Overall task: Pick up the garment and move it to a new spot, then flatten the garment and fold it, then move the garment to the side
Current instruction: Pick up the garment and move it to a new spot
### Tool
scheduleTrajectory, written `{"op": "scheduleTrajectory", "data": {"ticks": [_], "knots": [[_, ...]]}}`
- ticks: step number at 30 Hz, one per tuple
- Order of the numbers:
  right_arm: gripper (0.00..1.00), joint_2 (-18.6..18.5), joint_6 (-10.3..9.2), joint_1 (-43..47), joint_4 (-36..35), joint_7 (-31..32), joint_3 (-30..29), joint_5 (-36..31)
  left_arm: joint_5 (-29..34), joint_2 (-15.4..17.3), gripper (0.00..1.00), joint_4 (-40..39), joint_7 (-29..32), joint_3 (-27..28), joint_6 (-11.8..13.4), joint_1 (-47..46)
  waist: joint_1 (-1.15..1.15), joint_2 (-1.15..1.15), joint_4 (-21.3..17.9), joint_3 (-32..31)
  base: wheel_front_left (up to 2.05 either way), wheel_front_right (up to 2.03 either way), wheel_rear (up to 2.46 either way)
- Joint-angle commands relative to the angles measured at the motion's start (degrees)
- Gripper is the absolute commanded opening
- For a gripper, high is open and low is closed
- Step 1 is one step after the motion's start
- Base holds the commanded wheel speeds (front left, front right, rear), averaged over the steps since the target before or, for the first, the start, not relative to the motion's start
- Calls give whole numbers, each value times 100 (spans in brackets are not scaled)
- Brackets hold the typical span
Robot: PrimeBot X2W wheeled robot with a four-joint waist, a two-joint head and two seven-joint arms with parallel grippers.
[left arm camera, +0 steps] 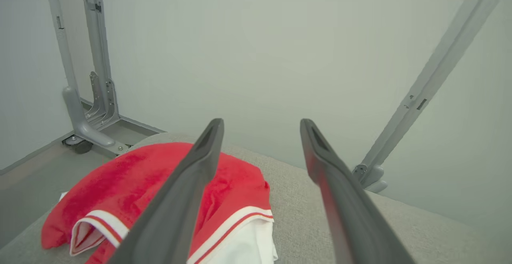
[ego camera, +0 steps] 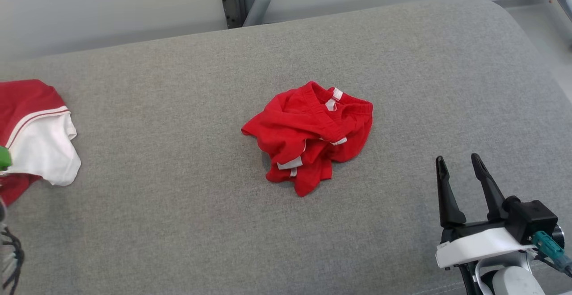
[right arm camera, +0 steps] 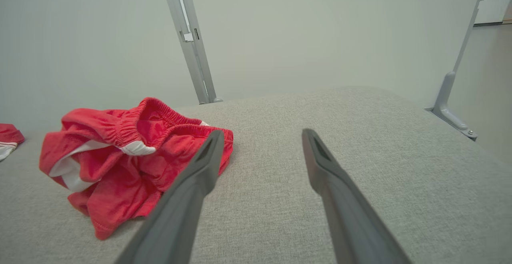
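Right jaws wide apart, nothing between the dark fingers (ego camera: 447, 196), sitting low at my near right over the grey padded surface (ego camera: 178, 223). The crumpled red shorts (ego camera: 310, 134), elastic waistband and white trim showing, lie mid-surface ahead and to the left of them, not touching. Left jaws also apart and empty, fingers (left arm camera: 188, 192) over a red-and-white garment (left arm camera: 132, 176) at the surface's left edge, well apart from the shorts; farthest off, grey metal frame posts (ego camera: 243, 0) stand against a pale wall (ego camera: 111, 9).
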Motion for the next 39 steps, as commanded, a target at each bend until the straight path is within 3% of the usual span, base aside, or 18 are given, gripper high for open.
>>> {"op": "scheduleTrajectory", "data": {"ticks": [1,9,11,18,20,30,39], "knots": [[100,-15,0,102,-117,-18,-25,-91,215,-100,100,-292,-102,-158,25,268,0,0,130,-196,0,0,0],[100,-94,0,425,-706,-18,-191,-301,955,-643,100,-2329,-259,-1009,341,1796,0,0,454,-568,0,0,0],[100,-125,0,506,-819,-18,-225,-324,1075,-767,100,-2759,-276,-1219,318,2190,0,0,537,-610,0,0,0],[100,-256,0,720,-905,-18,-401,-389,1510,-959,100,-3067,-319,-1522,368,3078,0,0,744,-728,0,0,0],[100,-272,0,774,-846,-18,-448,-406,1617,-1023,100,-3016,-325,-1574,274,3287,0,0,797,-769,0,0,0],[100,-261,0,937,-166,-17,-676,-524,2306,-1740,100,-2826,-325,-886,-220,3976,0,0,870,-883,0,0,0],[100,-180,0,922,68,-17,-582,-526,2812,-2266,100,-2831,-321,-220,-581,4007,0,0,833,-922,0,0,0]]}}
